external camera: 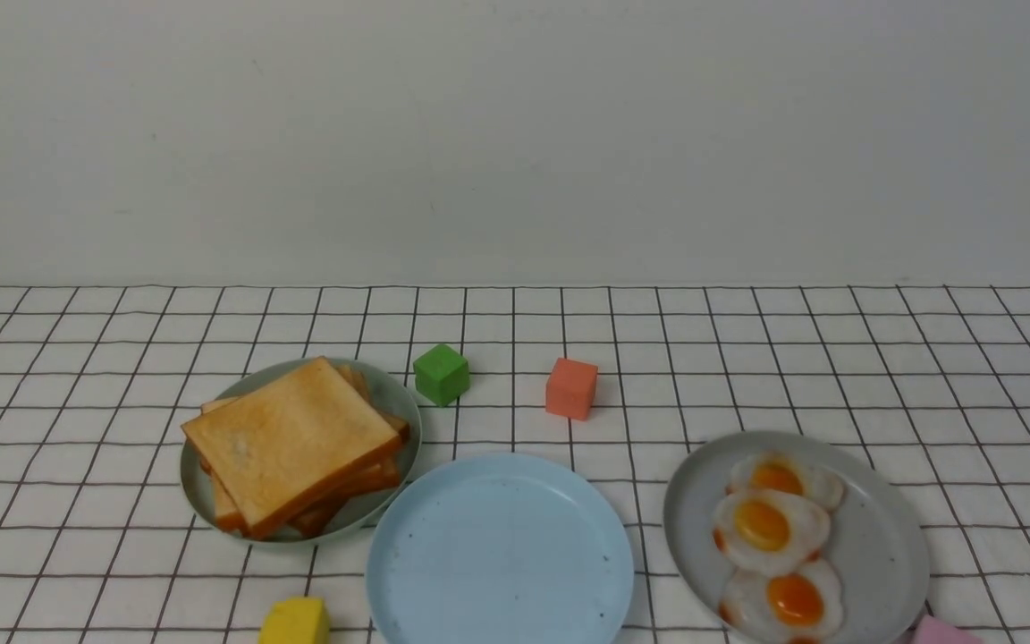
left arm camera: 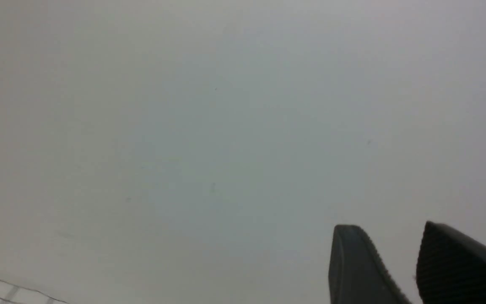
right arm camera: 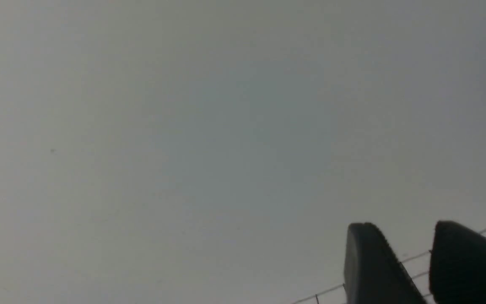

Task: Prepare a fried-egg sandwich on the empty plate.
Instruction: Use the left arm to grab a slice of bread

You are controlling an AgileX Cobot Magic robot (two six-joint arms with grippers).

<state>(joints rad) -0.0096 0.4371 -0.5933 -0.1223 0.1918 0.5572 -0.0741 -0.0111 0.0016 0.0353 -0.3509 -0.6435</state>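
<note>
As the wrist views show, the left gripper [left arm camera: 390,230] and the right gripper [right arm camera: 405,228] each hold their fingers apart, with nothing between them. In the front view, a toast pile [external camera: 291,443] sits on a green plate [external camera: 392,392] at lower left. The blue plate [external camera: 502,546] lies bare at bottom centre. At lower right, three fried eggs [external camera: 770,523] lie on a grey plate [external camera: 882,537].

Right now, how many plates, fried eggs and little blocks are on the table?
Plates: 3 (green plate, blue plate, grey plate)
Fried eggs: 3
Blocks: 4 (green block, orange block, yellow block, pink block)
Total: 10
</note>
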